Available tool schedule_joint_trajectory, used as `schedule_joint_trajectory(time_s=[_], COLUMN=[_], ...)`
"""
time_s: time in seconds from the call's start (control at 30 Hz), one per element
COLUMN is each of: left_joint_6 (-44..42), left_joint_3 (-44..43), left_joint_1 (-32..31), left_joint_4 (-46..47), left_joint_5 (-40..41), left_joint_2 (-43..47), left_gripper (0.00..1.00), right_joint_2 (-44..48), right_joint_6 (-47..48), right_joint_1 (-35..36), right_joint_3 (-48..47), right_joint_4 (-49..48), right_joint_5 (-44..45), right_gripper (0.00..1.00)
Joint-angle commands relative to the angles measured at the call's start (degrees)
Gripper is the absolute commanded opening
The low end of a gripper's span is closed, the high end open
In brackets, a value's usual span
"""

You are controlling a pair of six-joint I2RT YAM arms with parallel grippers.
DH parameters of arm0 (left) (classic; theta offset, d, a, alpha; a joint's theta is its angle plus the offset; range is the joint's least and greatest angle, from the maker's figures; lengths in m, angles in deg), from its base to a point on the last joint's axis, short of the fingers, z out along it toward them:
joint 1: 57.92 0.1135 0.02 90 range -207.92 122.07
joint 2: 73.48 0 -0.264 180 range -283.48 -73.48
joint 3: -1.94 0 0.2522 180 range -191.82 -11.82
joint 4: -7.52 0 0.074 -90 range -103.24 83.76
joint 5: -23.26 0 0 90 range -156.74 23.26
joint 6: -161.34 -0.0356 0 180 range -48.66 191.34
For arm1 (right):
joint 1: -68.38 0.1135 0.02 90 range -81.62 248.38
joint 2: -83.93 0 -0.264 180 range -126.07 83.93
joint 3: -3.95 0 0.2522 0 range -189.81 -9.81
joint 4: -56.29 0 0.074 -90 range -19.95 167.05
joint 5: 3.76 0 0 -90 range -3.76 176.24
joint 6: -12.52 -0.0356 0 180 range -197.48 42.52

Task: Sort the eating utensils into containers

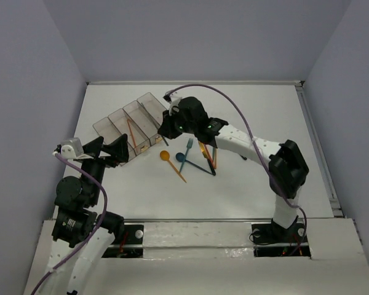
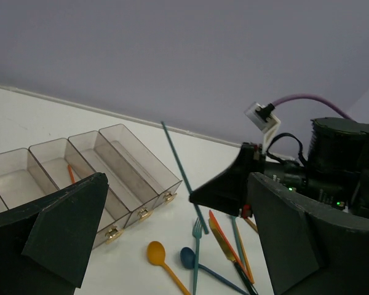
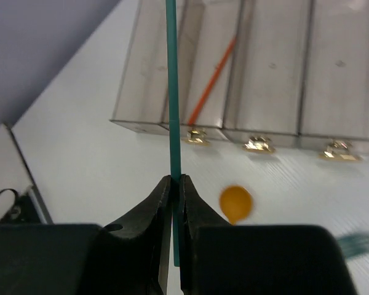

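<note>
- The thin teal plastic utensil (image 3: pixel 171 92) is pinched by its narrow stem between the pressed-together fingers of the right hand (image 3: pixel 177 181). It is held clear of the white surface (image 1: pixel 252 110), pointing toward the row of 4 clear smoky-grey plastic bins (image 3: pixel 332 74).
- It looks light, a little springy and slick. Held this way it could swivel, so a hold nearer its middle seems safer.
- The left hand (image 2: pixel 178 233) hangs spread and empty beside the bins.
- 1 slim orange utensil (image 3: pixel 212 80) lies in a bin, and a round-bowled orange spoon (image 2: pixel 156 252) lies loose with others on the surface.
- Plain grey walls close the surface in on 3 sides.
</note>
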Motion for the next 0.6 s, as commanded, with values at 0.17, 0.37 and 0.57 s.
schedule_joint_trajectory(time_s=[0.17,0.37,0.57], left_joint_6=[-0.79,-0.61,-0.70], left_joint_3=[0.19,0.28,0.28], left_joint_1=[-0.31,-0.31,-0.31], left_joint_4=[3.28,3.45,3.54], left_joint_5=[-0.07,-0.42,-0.68], left_joint_2=[1.00,1.00,0.47], left_gripper=[0.99,0.99,0.99], right_joint_2=[-18.78,-31.16,-39.09], right_joint_6=[-8.35,-8.45,-7.48], right_joint_1=[4.13,6.16,6.69], right_joint_3=[-21.78,-36.54,-48.24], right_joint_4=[-4.20,-0.34,1.77], right_joint_5=[-1.08,1.64,2.97], right_gripper=[0.00,0.00,0.00])
